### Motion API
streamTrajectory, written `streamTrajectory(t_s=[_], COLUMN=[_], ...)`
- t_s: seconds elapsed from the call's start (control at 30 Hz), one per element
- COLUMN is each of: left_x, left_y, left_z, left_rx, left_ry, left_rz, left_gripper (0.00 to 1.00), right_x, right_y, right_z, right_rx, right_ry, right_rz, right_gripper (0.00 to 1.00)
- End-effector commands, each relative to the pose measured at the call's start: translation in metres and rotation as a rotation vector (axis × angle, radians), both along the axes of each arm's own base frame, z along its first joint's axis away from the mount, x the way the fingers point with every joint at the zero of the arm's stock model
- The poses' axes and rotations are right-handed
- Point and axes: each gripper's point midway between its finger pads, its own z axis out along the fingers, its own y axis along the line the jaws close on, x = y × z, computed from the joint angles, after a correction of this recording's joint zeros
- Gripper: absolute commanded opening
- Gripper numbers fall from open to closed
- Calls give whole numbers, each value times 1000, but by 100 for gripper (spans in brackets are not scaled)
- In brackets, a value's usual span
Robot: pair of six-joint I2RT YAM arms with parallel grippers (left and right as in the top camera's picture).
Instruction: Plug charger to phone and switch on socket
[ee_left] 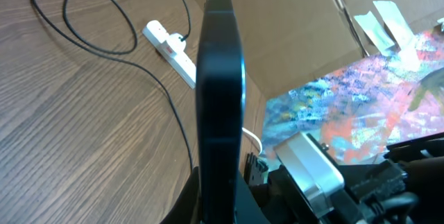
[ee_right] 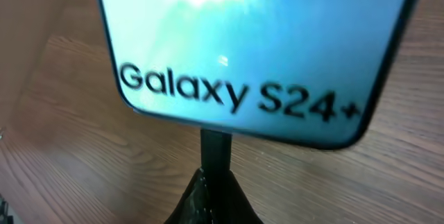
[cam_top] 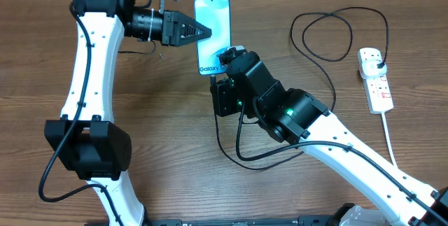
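The phone [cam_top: 212,26], its screen lit pale blue, is held up above the back middle of the table. My left gripper [cam_top: 203,30] is shut on its left edge. In the left wrist view the phone [ee_left: 220,78] appears edge-on between the jaws. My right gripper [ee_right: 216,189] is shut on the charger's connector tip [ee_right: 216,151], which meets the phone's bottom edge [ee_right: 243,123] below the "Galaxy S24+" text. The charger's black cable [cam_top: 336,33] loops toward the white socket [cam_top: 376,79] at the right, where its white plug [cam_top: 378,63] sits in the strip.
The socket's thick white cord [cam_top: 388,138] runs toward the front right. A cardboard wall [ee_left: 291,30] stands behind the table, with a colourful cloth [ee_left: 368,106] beyond it. The right arm [cam_top: 301,117] lies across the table's middle.
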Motion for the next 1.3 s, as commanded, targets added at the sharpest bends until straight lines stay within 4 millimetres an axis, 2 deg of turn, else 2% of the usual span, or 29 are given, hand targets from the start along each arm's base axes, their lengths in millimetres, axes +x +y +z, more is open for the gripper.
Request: streamTrajectory(t_s=[0.0,0.37,0.83,1.27], left_x=[-2,10,6,6], left_y=[-3,-2,-2,-2], left_z=[8,13,11,11], left_rx=[-18,-31,-27,-28], left_ry=[-11,-9,14,-8], left_rz=[-7,22,19,12], left_gripper=[4,4,4,4], right_x=[3,-2,8,9], right_y=[-1,-5,-9,-9], right_z=[20,13,18,18], right_rx=[27,1,-5,-4], right_ry=[-46,-16,-61,-63], right_rz=[-5,-4,-45,-46], right_gripper=[4,4,4,4])
